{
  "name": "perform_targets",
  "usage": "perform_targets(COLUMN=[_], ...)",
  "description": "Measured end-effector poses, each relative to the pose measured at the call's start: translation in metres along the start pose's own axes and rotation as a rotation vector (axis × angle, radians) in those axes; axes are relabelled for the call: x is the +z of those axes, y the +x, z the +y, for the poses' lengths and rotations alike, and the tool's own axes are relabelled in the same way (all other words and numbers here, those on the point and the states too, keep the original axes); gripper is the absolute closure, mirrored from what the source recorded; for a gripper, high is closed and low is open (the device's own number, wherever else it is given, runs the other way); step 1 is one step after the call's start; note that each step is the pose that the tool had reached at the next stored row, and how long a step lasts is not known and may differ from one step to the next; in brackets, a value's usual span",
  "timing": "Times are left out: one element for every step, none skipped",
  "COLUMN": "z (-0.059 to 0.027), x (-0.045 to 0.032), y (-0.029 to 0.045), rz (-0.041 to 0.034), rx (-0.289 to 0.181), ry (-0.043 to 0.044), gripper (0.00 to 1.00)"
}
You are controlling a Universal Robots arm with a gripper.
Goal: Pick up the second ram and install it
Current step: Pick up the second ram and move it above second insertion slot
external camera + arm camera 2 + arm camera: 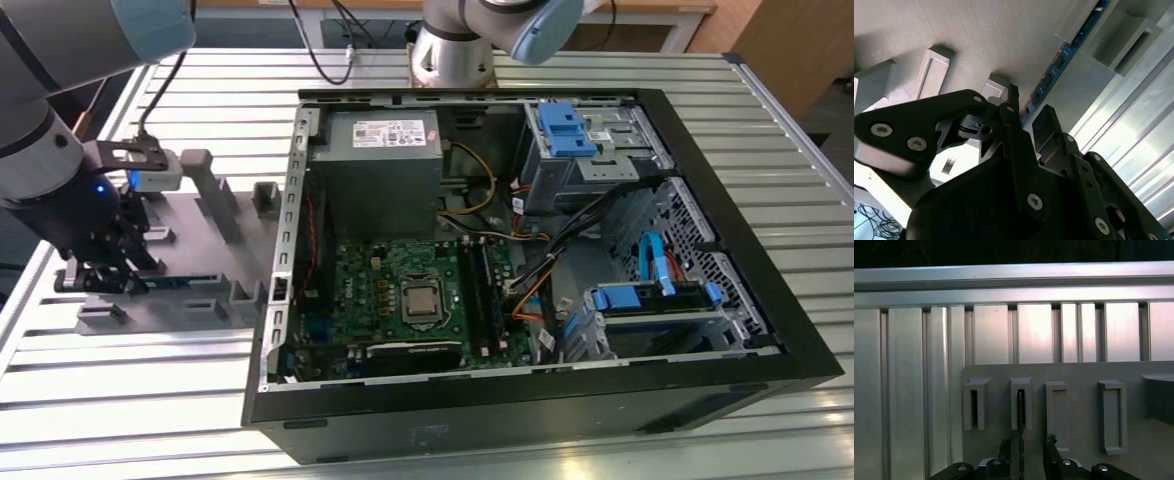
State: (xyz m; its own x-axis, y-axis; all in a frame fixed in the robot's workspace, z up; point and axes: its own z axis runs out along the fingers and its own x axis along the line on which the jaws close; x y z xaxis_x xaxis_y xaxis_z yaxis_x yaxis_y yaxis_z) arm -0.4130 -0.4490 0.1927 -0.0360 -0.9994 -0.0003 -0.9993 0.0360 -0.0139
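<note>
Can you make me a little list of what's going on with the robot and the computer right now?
Robot hand: open, down over the gray rack
Memory stick: blue, standing on edge in the rack, between the hand's fingers, not squeezed yet
Computer: open black box, at the exterior view's right of the rack
Green board: inside the computer
Table: ribbed metal, under the rack and the computer
</note>
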Motion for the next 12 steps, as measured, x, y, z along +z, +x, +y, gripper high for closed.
perform_targets(z=[-0.0002,-0.0003,-0.0003,-0.0003,-0.0003,-0.0003,-0.0004,-0.0004,-0.0004,-0.0005,-0.0005,-0.0005], x=[0.0005,0.0009,0.0011,0.0014,0.0017,0.002,0.0023,0.0026,0.0029,0.0032,0.0035,0.0037], y=[0.0,0.0,0.0,0.0,0.0,0.0,0.0,0.0,0.0,0.0,0.0,0.0], rz=[0.0,0.0,0.0002,0.0001,0.0001,0.0,0.0,0.0,-0.0001,0.0,0.0,0.0], rx=[0.0,0.0,0.0,0.0,0.0,0.0,0.0,0.0,0.0,0.0,0.0,0.0], ry=[-0.0001,-0.0001,-0.0002,-0.0001,0.0,0.0,0.0001,0.0001,0.0002,0.0002,0.0001,0.0], gripper=[0.61,0.61,0.61,0.63,0.63,0.69,0.69,0.69,0.69,0.69,0.69,0.69])
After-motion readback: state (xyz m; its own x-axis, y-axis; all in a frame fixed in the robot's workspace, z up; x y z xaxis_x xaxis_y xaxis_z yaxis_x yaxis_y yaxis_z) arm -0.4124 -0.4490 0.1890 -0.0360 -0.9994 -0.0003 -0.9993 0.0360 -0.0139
